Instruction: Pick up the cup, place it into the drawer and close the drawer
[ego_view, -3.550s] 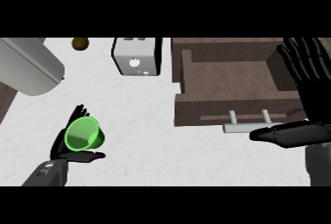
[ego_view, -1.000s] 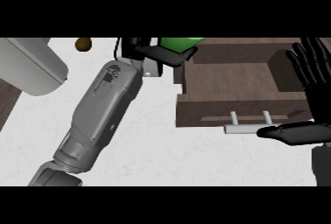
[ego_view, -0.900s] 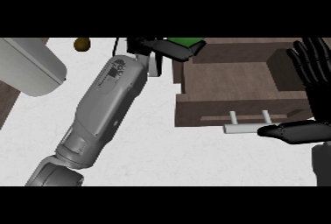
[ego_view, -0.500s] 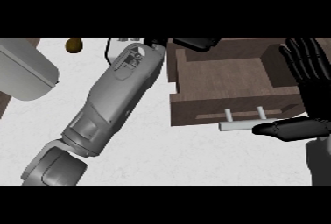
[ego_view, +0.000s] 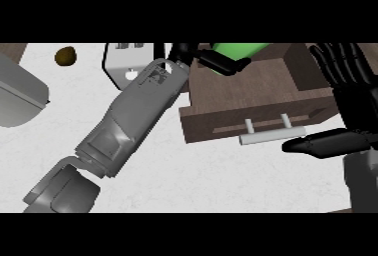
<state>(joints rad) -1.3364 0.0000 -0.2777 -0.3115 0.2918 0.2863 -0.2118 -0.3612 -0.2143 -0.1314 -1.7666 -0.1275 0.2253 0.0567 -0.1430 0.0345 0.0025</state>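
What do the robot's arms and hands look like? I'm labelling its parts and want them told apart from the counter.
The left forearm is a grey, boxy shell in segments, with a small dark marking near the wrist. Both hands are glossy black, with jointed fingers: the left hand at the view's top, the right hand at its right edge. The right forearm is grey too.

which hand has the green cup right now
The left hand: its fingers curl round the green cup above the open drawer. The right hand is open, holding nothing.
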